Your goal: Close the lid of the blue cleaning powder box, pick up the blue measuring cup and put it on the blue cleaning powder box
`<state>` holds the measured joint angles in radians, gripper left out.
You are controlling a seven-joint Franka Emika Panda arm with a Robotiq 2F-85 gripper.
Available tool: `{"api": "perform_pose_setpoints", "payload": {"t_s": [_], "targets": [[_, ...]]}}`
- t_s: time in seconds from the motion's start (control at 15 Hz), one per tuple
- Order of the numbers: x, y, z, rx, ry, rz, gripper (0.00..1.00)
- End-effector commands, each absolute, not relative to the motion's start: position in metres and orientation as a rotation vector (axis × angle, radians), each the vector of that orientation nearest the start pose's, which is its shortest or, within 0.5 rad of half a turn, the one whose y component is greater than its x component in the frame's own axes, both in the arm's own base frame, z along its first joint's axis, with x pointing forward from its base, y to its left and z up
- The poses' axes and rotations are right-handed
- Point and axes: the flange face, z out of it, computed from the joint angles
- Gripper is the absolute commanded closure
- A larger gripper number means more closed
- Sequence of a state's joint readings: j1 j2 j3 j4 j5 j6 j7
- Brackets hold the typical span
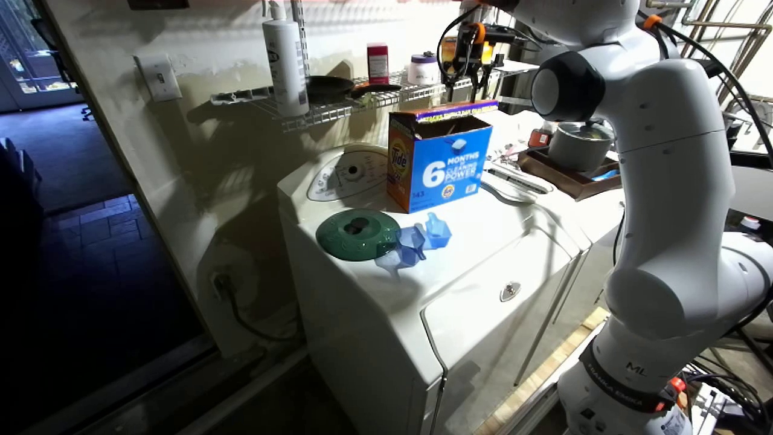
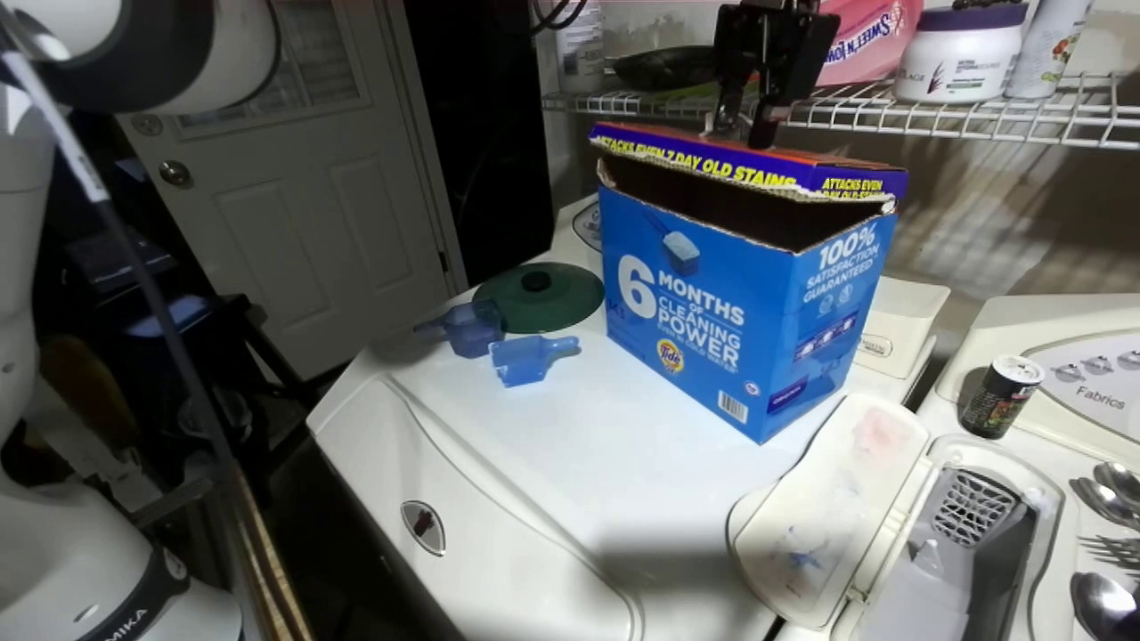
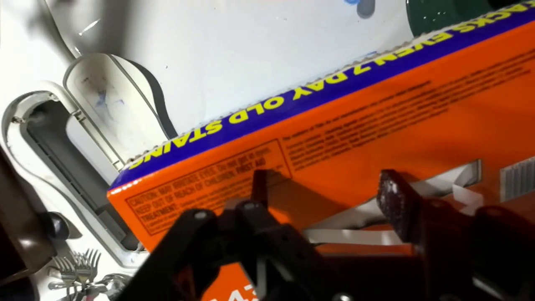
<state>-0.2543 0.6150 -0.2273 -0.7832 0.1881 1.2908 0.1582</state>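
The blue cleaning powder box (image 1: pixel 454 172) stands upright on the white machine; it also shows in an exterior view (image 2: pixel 686 294). Its lid (image 2: pixel 704 160) is partly open, with a dark gap along the front. In the wrist view the lid (image 3: pixel 376 113) shows an orange outer face and a purple edge. My gripper (image 3: pixel 324 184) is open and empty, fingers pointing down at the lid's orange face; I cannot tell if they touch. In both exterior views it is just above the lid (image 1: pixel 465 95) (image 2: pixel 746 133). Two blue measuring cups (image 1: pixel 438 232) (image 2: pixel 525 359) lie in front of the box.
A green round disc (image 1: pixel 356 234) lies beside the cups. A wire shelf (image 2: pixel 944 120) with bottles and a pan runs behind the box. A white container with its cover open (image 2: pixel 828 516) and cutlery (image 3: pixel 81 267) are on the box's other side.
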Motion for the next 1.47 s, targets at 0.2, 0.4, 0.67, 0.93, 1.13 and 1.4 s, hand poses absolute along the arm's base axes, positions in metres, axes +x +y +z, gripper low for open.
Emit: {"api": "perform_pose_setpoints", "payload": {"t_s": [0.2,0.4,0.67,0.93,1.13,1.4], "targets": [[0.644,-0.241,0.564,-2.924,0.876,0.201,0.82],[0.645,-0.247,0.550,-2.919,0.893,0.213,1.00],[0.644,-0.255,0.530,-2.912,0.922,0.234,1.00],[0.642,-0.257,0.521,-2.910,0.933,0.198,1.00],[0.638,-0.257,0.518,-2.914,0.932,0.156,1.00],[0.626,-0.256,0.508,-2.904,0.953,0.140,1.00]]}}
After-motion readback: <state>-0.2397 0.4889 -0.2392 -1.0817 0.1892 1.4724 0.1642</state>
